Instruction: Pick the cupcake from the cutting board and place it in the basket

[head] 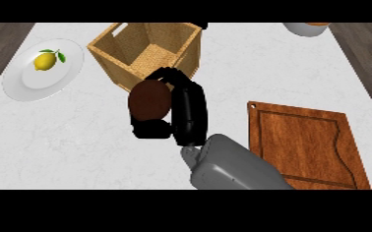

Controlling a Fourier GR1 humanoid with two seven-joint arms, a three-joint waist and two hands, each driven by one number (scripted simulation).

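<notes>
The right robot hand point(187, 112) curls around the round, dark-brown cupcake point(149, 101), carrying it mid-transfer; the square woven wicker basket point(116, 54) stands just beyond. Next, it likely must travel over the rim, then release.

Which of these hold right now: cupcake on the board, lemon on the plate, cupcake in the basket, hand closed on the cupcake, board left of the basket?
1. The cupcake lies on the board. False: the right hand holds it above the counter, left of the board.
2. A lemon lies on the plate. True.
3. The cupcake is already inside the basket. False: it is just at the basket's near side, not in it.
4. The right hand's fingers curl round the cupcake. True.
5. The board is left of the basket. False: it lies to the right and nearer the robot.
</notes>
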